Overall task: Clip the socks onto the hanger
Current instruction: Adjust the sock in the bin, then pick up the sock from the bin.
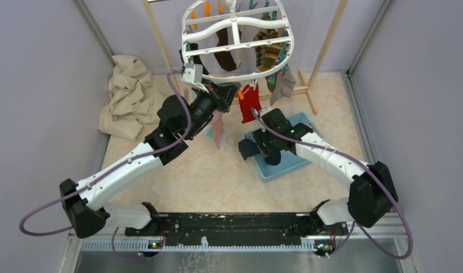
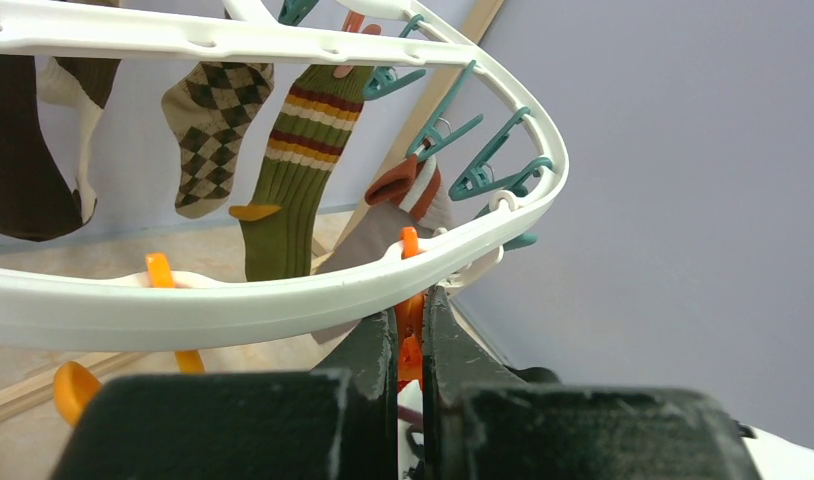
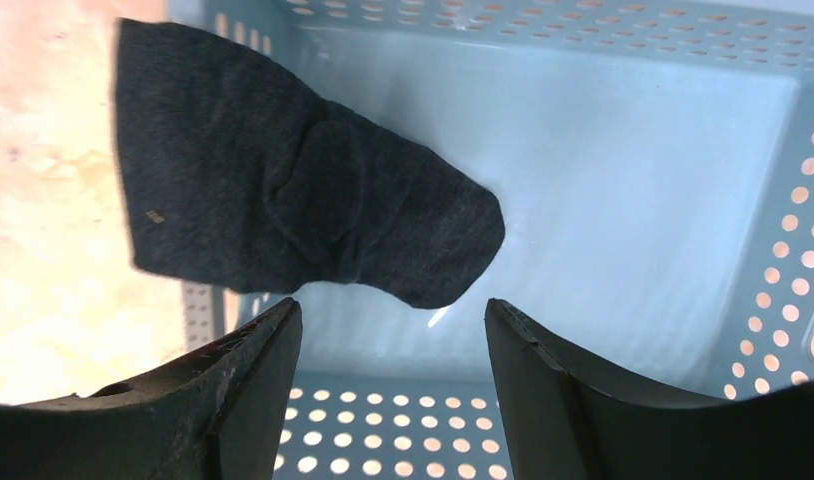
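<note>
The white oval hanger hangs at the back, and its rim crosses the left wrist view. My left gripper is shut on an orange peg under that rim. The red sock hangs right beside that peg; I cannot tell whether the peg grips it. The dark sock lies draped over the left edge of the light blue basket. My right gripper hovers open just short of the sock's toe, with nothing between its fingers.
Brown argyle, green striped and other socks hang from the frame, with teal pegs along the rim. A crumpled beige cloth lies at the left. Wooden rack poles stand behind. The basket sits on the floor at the right.
</note>
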Action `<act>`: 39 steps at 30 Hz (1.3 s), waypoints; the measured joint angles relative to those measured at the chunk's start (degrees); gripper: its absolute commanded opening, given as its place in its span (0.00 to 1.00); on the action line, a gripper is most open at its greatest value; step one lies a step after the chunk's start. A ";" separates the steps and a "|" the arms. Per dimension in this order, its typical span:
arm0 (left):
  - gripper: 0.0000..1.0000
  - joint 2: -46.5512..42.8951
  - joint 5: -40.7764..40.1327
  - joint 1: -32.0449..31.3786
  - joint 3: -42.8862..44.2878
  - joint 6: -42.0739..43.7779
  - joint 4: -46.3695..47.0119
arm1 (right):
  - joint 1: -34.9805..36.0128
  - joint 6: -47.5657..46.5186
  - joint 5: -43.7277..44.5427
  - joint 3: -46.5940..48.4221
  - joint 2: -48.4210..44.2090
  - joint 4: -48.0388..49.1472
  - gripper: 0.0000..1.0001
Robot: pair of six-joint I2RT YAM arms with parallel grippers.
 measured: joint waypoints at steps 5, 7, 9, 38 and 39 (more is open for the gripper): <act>0.00 0.00 0.15 0.00 0.00 0.00 0.02 | 0.00 0.87 -3.34 0.02 -5.64 0.15 0.68; 0.00 0.02 0.39 0.00 0.00 -0.02 0.11 | -0.02 1.60 -5.57 0.02 -7.19 0.76 0.68; 0.00 0.07 0.66 0.00 0.00 -0.02 0.31 | 0.00 2.89 -8.55 0.02 -7.56 2.10 0.67; 0.00 0.13 1.66 0.00 -0.55 -0.24 1.16 | -0.02 29.29 -25.20 -19.93 -14.97 23.10 0.66; 0.00 0.13 1.66 0.00 -0.55 -0.24 1.16 | -0.02 29.83 -24.79 -20.24 -14.93 23.65 0.66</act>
